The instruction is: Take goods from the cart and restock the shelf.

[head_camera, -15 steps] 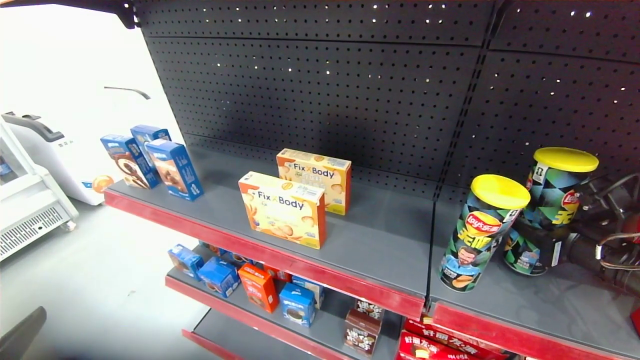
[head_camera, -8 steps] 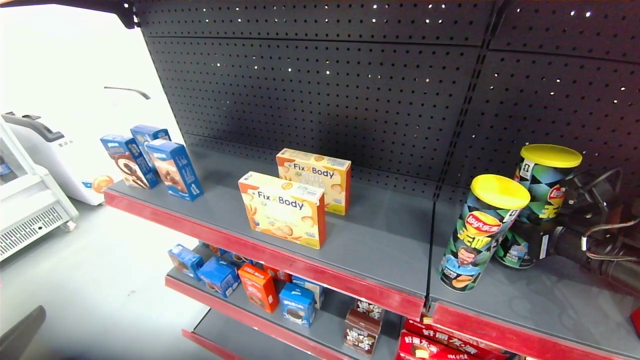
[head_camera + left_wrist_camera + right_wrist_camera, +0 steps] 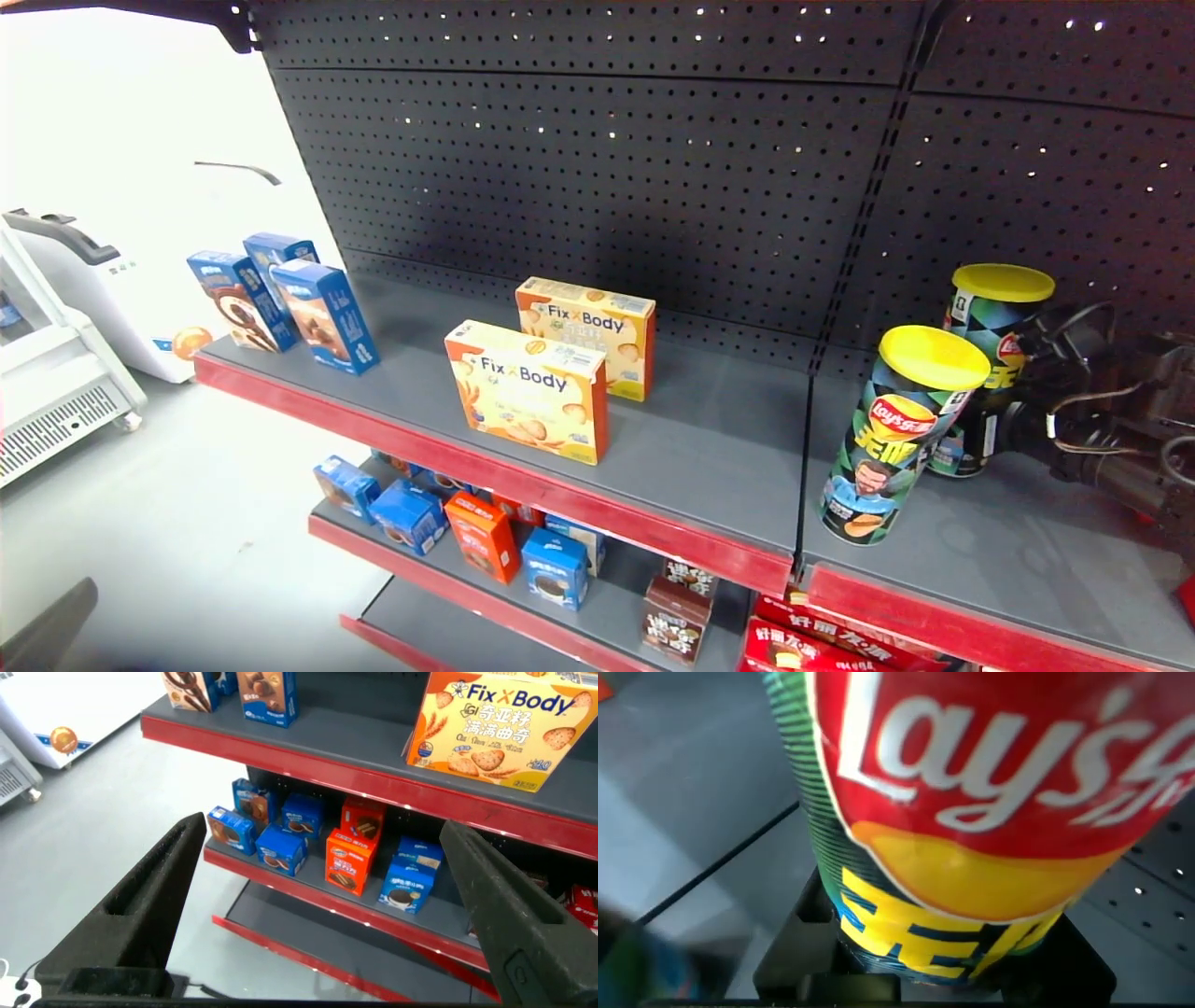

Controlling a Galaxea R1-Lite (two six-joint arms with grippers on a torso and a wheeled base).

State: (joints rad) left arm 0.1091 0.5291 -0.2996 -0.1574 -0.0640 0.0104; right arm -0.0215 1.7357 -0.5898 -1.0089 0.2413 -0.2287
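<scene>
Two yellow-lidded chip cans are on the right bay of the grey shelf (image 3: 1008, 560). The front can (image 3: 898, 434) stands upright near the red edge. Behind it and to the right is the second can (image 3: 991, 336), with my right gripper (image 3: 1004, 425) shut on its lower half. Whether its base touches the shelf is hidden by the front can. In the right wrist view this held can (image 3: 971, 812) sits between the black fingers (image 3: 799, 943). My left gripper (image 3: 322, 887) hangs open and holds nothing, in front of the lower shelf (image 3: 308, 905).
Two orange biscuit boxes (image 3: 527, 387) stand mid-shelf and three blue boxes (image 3: 280, 299) at the left end. The black pegboard (image 3: 607, 168) closes the back. Small blue and orange boxes (image 3: 350, 859) fill the lower shelf. A white freezer (image 3: 65, 373) stands on the floor at the left.
My right gripper has carried the second can left and deeper into the shelf, so it now sits partly behind the front can. Everything else is unchanged.
</scene>
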